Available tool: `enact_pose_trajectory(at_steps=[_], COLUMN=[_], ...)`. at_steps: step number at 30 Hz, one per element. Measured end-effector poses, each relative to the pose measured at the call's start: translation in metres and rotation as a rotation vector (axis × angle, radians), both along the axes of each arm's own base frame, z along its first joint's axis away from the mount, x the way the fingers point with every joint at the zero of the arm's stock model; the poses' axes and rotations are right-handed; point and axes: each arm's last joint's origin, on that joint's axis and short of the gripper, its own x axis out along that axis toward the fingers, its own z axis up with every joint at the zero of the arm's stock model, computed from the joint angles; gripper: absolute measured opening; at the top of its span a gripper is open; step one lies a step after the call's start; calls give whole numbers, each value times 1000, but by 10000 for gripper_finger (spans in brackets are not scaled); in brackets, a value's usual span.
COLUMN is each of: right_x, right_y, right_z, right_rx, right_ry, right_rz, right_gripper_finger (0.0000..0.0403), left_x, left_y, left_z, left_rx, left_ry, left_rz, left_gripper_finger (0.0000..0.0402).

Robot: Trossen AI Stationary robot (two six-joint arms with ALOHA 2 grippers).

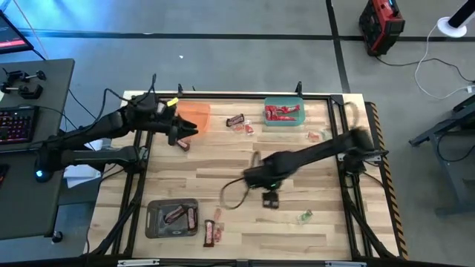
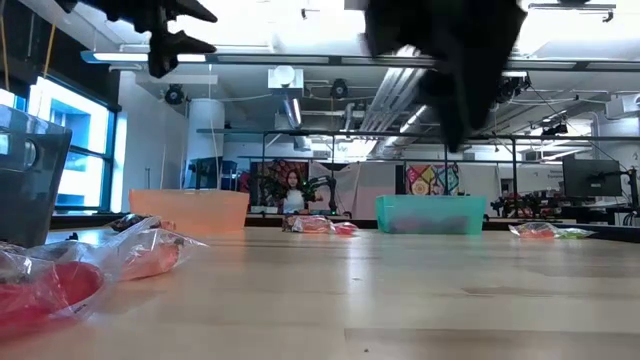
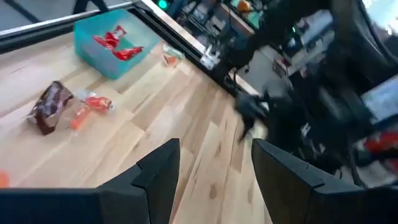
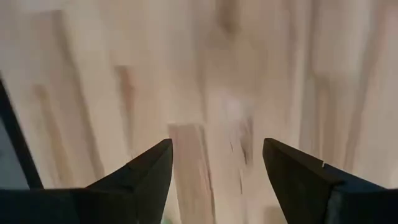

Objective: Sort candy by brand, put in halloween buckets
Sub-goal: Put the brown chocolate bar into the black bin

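1. Your left gripper [image 1: 187,133] hangs above the worktop [image 1: 223,167] with its jaws released and nothing between them. In the left wrist view the two fingers [image 3: 163,171] stand apart over bare wood.
2. Just behind those left jaws sits the orange bucket [image 1: 194,113]. A dark brown bar [image 1: 182,145] lies on the wood directly beside them.
3. Ahead of the left jaws, well apart, you have the green bucket [image 3: 107,43] holding red candy [image 3: 117,42]. Nearer to them lie a brown bar [image 3: 50,107] and a small orange-red sweet [image 3: 92,104], just beside each other.
4. Your right gripper [image 1: 270,198] is out over the middle of the worktop, jaws released too — the right wrist view shows only blurred wood between its fingers [image 4: 149,171], no candy in their gap.
5. A pale green sweet [image 1: 305,216] lies near the right jaws, toward the worktop's near edge. More small sweets [image 1: 318,136] lie farther off, by the green bucket.
6. The dark grey bucket [image 1: 153,219] sits at the near left corner, well apart from both pairs of jaws, with brown bars [image 1: 178,215] inside. Another brown bar [image 1: 212,233] lies on the wood just outside it.
7. In the low view, clear-wrapped red candy [image 2: 60,275] lies close to the camera — you cannot tell from there how far it is from either pair of jaws.
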Motion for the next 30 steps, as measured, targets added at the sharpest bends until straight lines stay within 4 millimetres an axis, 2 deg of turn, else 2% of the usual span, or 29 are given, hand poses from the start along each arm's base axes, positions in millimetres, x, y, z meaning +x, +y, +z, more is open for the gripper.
enact_pose_trajectory(at_steps=[3, 5, 8, 11, 13, 16, 23, 30], right_x=[-45, -69, -98, -113, -119, -120, -115, -114], right_y=[-12, -18, -23, -26, -28, -31, -37, -41], right_z=[-5, -9, -19, -23, -31, -38, -43, -43], right_rx=[55, 109, 180, 249, 263, 277, 222, 176], right_ry=[-77, -144, -215, -322, -366, -426, -475, -501], right_rz=[-188, -287, -390, -419, -421, -432, -486, -571], right_gripper_finger=[242, 242, 242, 242, 242, 242, 242, 242], left_x=[21, 38, 57, 62, 60, 62, 72, 71], left_y=[-1, -1, 0, 3, 4, 7, 29, 37], left_z=[-14, -28, -54, -82, -99, -115, -129, -147], left_rx=[63, 126, 184, 264, 306, 386, 583, 548], left_ry=[90, 221, 553, 888, 1058, 1163, 1175, 1227], left_rz=[-83, -171, -293, -438, -531, -636, -756, -891], left_gripper_finger=[188, 188, 188, 188, 188, 188, 188, 188])
